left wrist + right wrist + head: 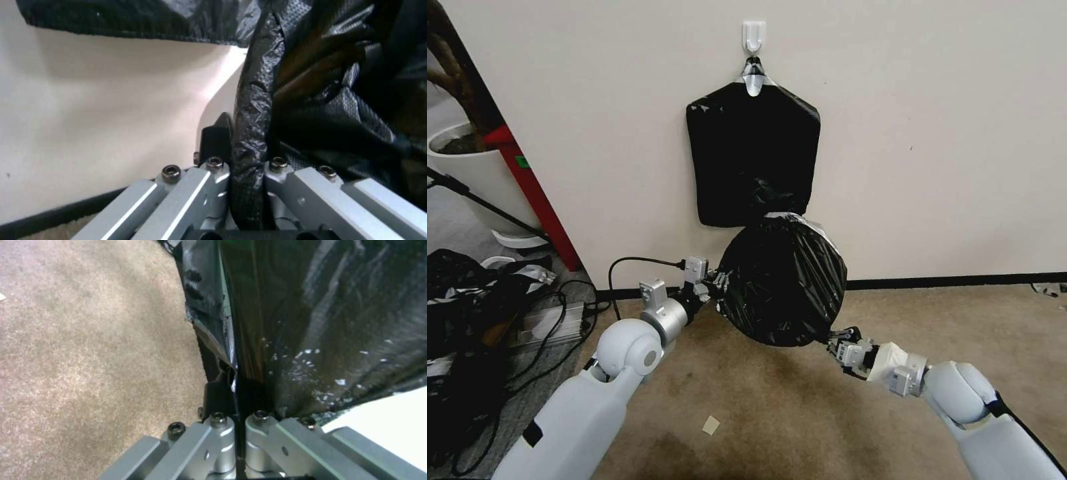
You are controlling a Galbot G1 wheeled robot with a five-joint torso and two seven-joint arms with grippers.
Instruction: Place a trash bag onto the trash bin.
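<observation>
The trash bag (784,287) is glossy, black and crinkly, and it is stretched into a round dome low against the wall. My left gripper (718,280) is shut on its left edge, and my right gripper (832,343) is shut on its lower right edge. In the left wrist view a bunched strip of the bag (251,133) runs between the closed fingers of the left gripper (247,160). In the right wrist view the right gripper (236,400) pinches the taut film (311,323). The trash bin is hidden under the bag in the head view. A cream-white surface (387,430) under the bag's edge looks like the room's wall.
A flat black pack of bags (752,153) hangs from a white wall hook (754,35) just above the dome. At the left stand a white plant pot (474,167), a red post (537,200) and a tangle of cables (560,320). A paper scrap (711,425) lies on the carpet.
</observation>
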